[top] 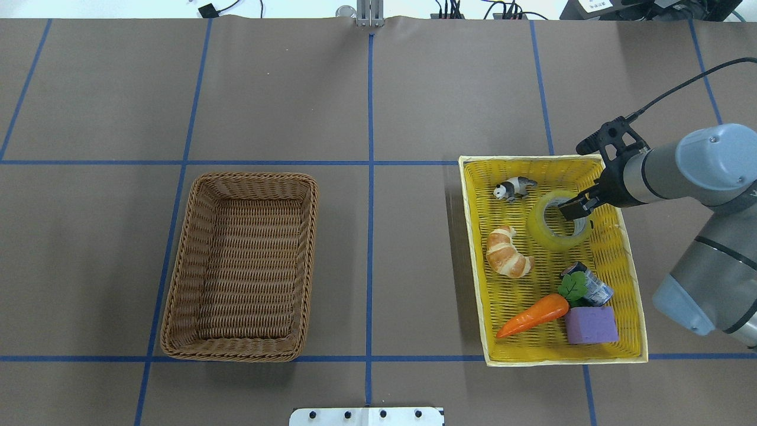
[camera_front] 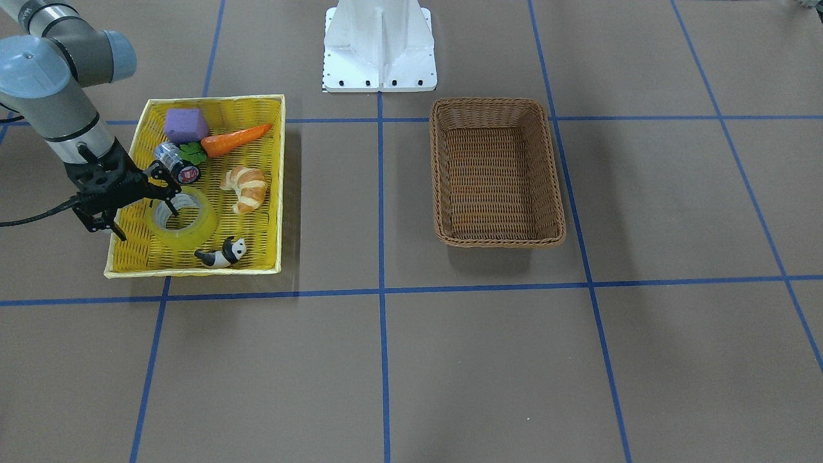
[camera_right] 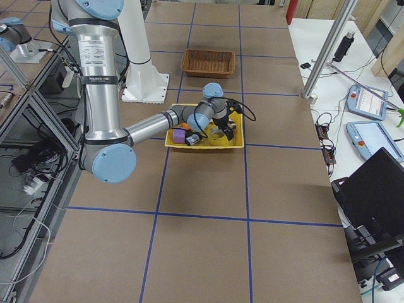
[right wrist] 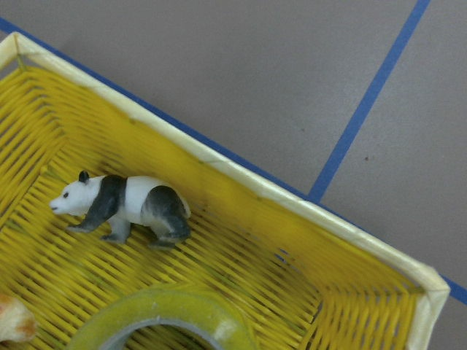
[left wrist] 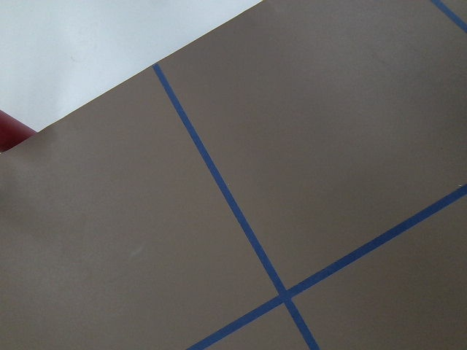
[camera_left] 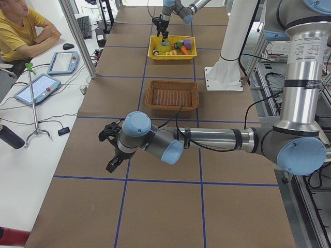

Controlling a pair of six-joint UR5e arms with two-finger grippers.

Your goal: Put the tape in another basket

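1. The tape (camera_front: 202, 226) lies flat on the floor of the yellow basket (camera_front: 193, 272), hole upward, in the half of it away from my base. A toy panda (camera_front: 222, 254) stands near it on one side, a croissant (camera_front: 245, 188) on another, and a small silver cylinder (camera_front: 173, 161) just beyond it toward my base.
2. My right gripper (camera_front: 146, 222) is down over the roll with its jaws spread wide. As I read the front and overhead views, one finger reaches into the core and the other hangs outside the roll, by the basket's outer wall. The gap between them is far wider than the tape's wall, so I have hold of nothing.
3. My right wrist camera shows only the top arc of the roll, the panda, the tip of the croissant and a corner of the basket. My fingers are not in it.
4. My left gripper (camera_left: 107, 151) is parked over bare table, well apart from both baskets. It shows only in the side view, with its jaws open.
5. The brown wicker basket (camera_front: 498, 104) sits beside the centre line with nothing in it.
6. I judge the task barely begun: the reach is made, but the squeeze, the lift, the carry across to the wicker basket and the release are all left to do
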